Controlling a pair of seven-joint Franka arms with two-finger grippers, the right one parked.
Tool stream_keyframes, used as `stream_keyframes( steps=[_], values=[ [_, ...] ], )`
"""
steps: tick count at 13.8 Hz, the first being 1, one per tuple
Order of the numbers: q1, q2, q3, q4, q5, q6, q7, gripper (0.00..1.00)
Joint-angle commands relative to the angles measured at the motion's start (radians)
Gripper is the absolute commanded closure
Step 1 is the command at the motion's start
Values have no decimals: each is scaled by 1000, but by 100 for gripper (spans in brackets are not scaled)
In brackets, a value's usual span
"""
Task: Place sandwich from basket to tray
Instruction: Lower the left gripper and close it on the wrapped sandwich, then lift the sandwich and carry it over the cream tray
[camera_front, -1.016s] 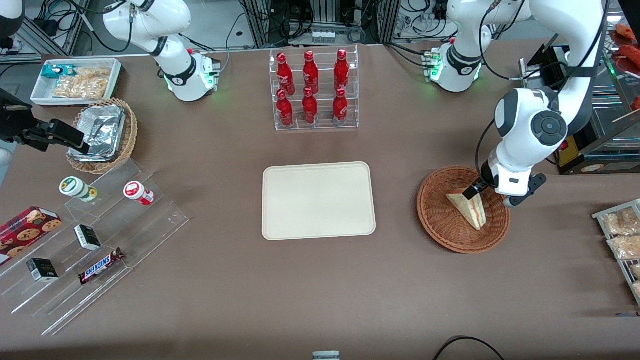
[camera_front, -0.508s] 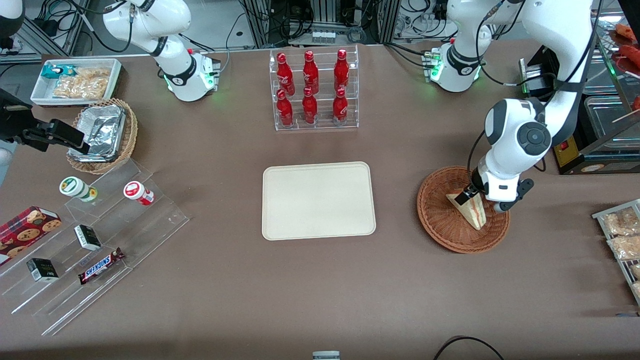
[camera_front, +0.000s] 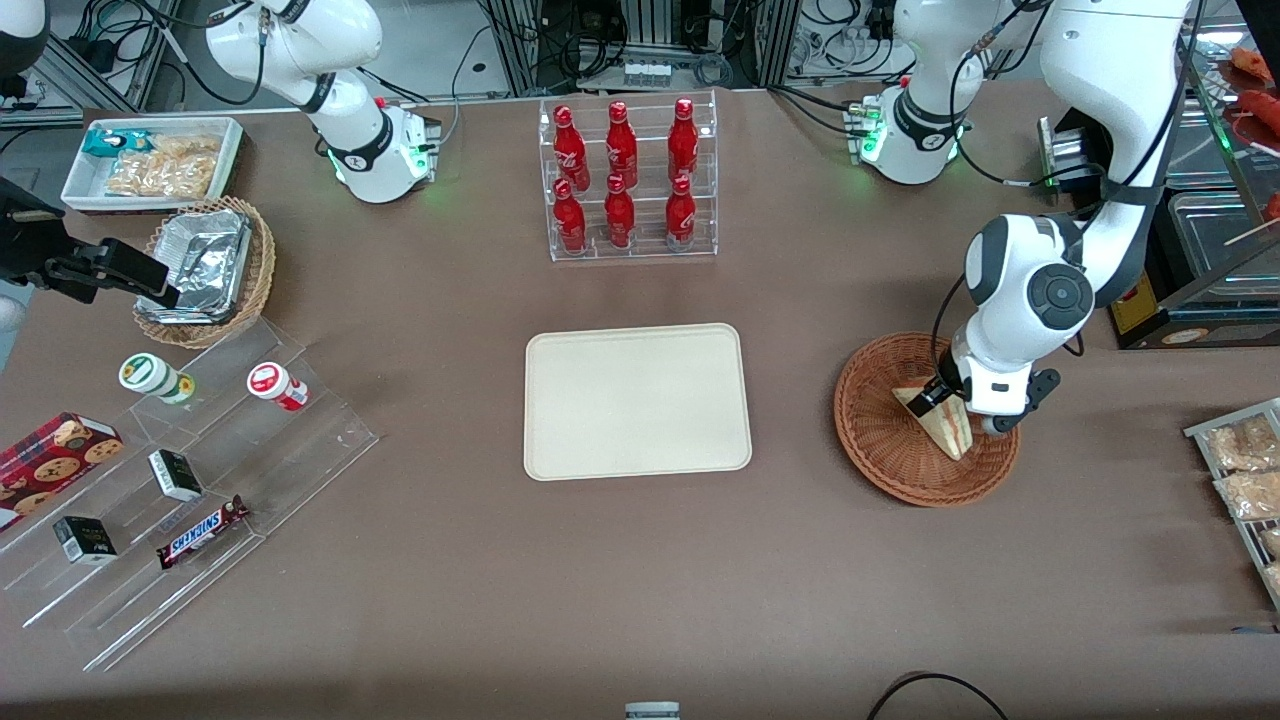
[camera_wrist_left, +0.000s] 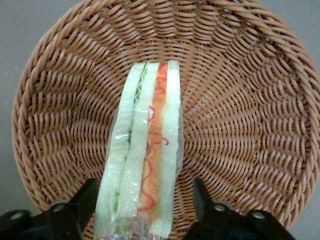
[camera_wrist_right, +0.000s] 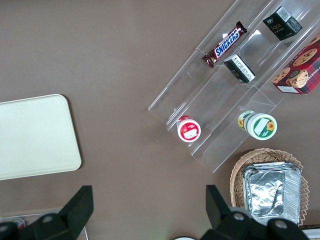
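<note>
- The left arm rises from its base at the working arm's end of the worktop, arches high, then bends down and toward the front camera.
- Its white wrist points steeply downward, with a black cable looping along one side.
- The gripper (camera_front: 962, 408) hangs low, a little above the worktop.
- In the wrist view the gripper (camera_wrist_left: 145, 212) has its two black fingers (camera_wrist_left: 82, 205) spread wide apart, one on either side of the gap between them.
- Nothing is pinched between the fingers.
</note>
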Motion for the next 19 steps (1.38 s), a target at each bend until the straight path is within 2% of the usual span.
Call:
stream_keyframes(
  steps=[1, 3, 5, 7, 8, 11, 13, 15, 17, 19],
  values=[
    [-1, 7, 5, 21, 10, -8, 62, 86],
    [0, 2, 5, 42, 10, -27, 100, 88],
    [-4, 2, 5, 122, 11, -159, 105, 88],
    [-13, 7, -1, 200, 43, -308, 106, 88],
    [-35, 4, -3, 214, 68, -348, 108, 88],
    [-107, -15, -3, 220, 73, -382, 111, 88],
    [-150, -9, -4, 252, 71, -431, 239, 88],
    [-190, 5, -18, 280, 51, -447, 332, 89],
    [-240, 43, -39, 318, -8, -439, 286, 91],
    [-318, 101, -39, 393, -19, -438, 228, 91]
  ],
)
